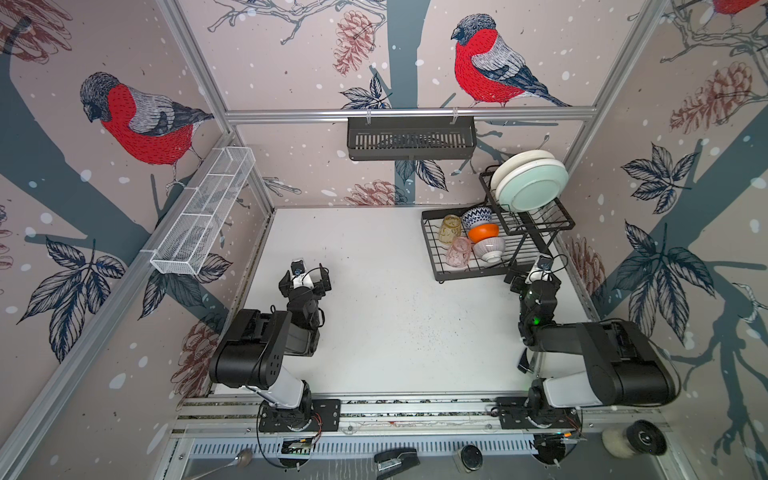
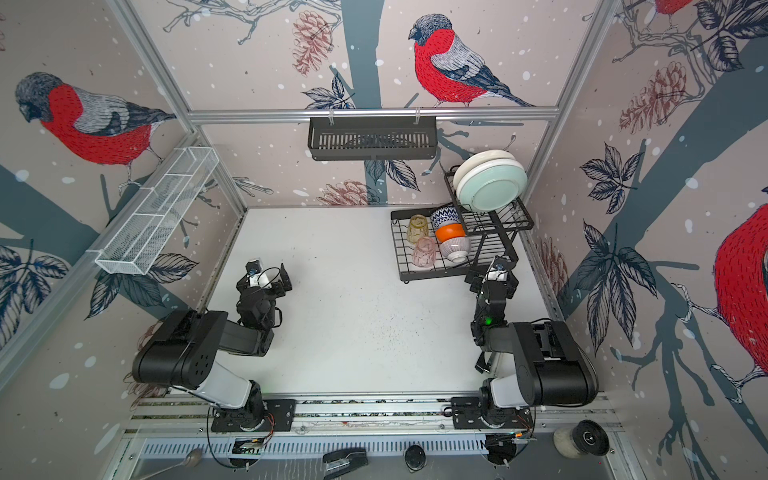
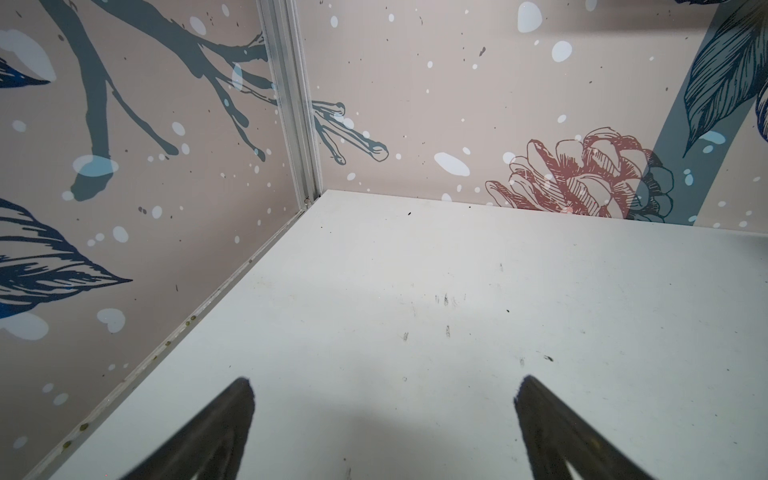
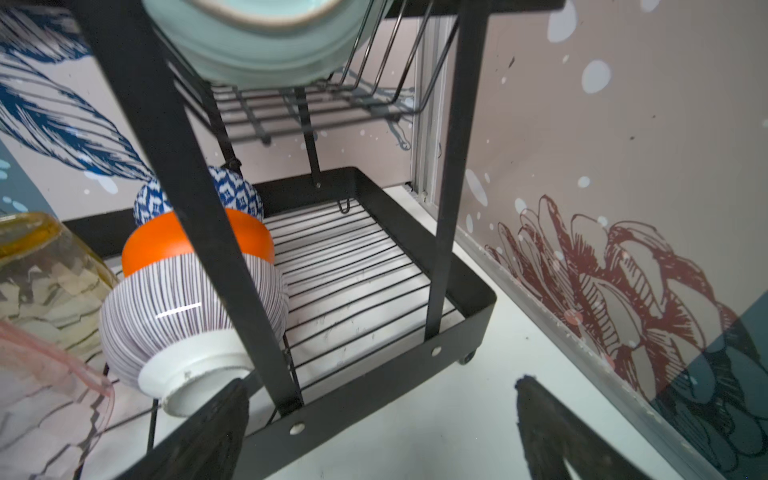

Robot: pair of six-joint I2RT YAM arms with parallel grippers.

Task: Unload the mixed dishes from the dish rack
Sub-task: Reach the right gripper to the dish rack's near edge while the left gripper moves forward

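black wire rack (image 1: pixel 429 245) stands at the far right corner of the table (image 1: pixel 374 311), fully loaded. up top: mint plate (image 1: pixel 536 185) in front, cream plates (image 1: pixel 519 164) behind it, all on edge. below: blue-patterned bowl (image 1: pixel 476 217), orange bowl (image 1: pixel 483 232) and ribbed bowl (image 1: pixel 489 248) nested on their sides in a row, ribbed one nearest. amber tumbler (image 1: pixel 451 228) and pink tumbler (image 1: pixel 459 251) stand just left of the bowls, pink one nearer.

right gripper (image 4: pixel 382 382) sits just beside the rack's near right corner, fingers spread wide, grasping nothing. in the right wrist view one finger overlaps the ribbed bowl's foot; contact cannot be confirmed.

left gripper (image 3: pixel 384 384) is over bare table on the left side, well apart from the rack, fingers spread, empty.
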